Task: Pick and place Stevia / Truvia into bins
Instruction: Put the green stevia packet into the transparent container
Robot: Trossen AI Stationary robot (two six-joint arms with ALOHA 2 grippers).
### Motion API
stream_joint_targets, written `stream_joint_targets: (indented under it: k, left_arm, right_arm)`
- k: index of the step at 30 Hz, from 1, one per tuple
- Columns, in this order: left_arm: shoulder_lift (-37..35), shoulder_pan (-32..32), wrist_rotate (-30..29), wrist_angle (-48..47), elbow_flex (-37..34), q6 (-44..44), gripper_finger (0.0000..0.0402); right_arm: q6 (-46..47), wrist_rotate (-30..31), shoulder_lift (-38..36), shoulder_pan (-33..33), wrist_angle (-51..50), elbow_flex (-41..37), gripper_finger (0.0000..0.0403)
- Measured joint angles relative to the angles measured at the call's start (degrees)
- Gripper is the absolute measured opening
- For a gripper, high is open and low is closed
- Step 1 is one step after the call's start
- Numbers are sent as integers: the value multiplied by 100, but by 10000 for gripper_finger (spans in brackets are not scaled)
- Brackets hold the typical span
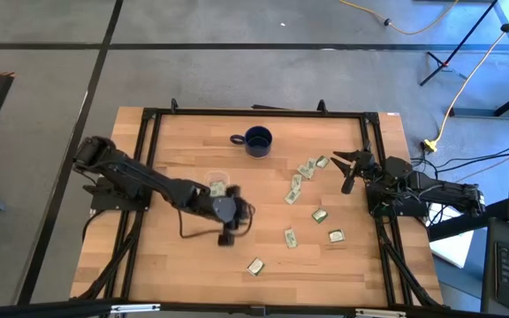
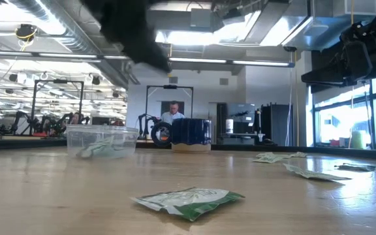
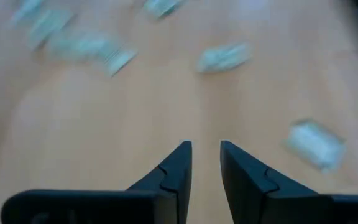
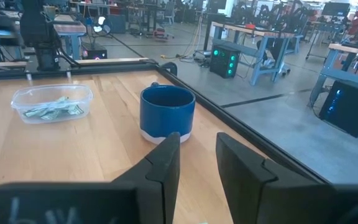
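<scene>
Left gripper (image 1: pixel 228 231) is hanging near the table's middle, fingers parted and gripping nothing, just beside the clear tub (image 1: pixel 218 188) already holding sachets. Loose sachets (image 1: pixel 290 237) are lying toward the right arm's side, nearer this gripper. Right gripper (image 1: pixel 350 168) is waiting, fingers apart, empty.

A dark blue mug (image 1: pixel 258 140) with a handle stands upright near the far edge of a wooden bench (image 1: pixel 193 265).

Green-white sachets (image 1: pixel 315 215) scattered flat; several inside clear tub (image 4: pixel 51 103).
</scene>
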Motion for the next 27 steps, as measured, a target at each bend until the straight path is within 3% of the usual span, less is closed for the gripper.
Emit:
stream_joint_targets:
  k: [4,17,27]
  left_arm:
    - [378,-219,421,835,36,437,81]
    - [2349,-480,841,-980,2138,1210,83]
    - [2819,-740,850,-843,2279,976,65]
  right_arm:
    - [4,0,0,2,0,0,108]
    - [5,0,0,2,0,0,108]
    - [7,0,0,2,3,0,108]
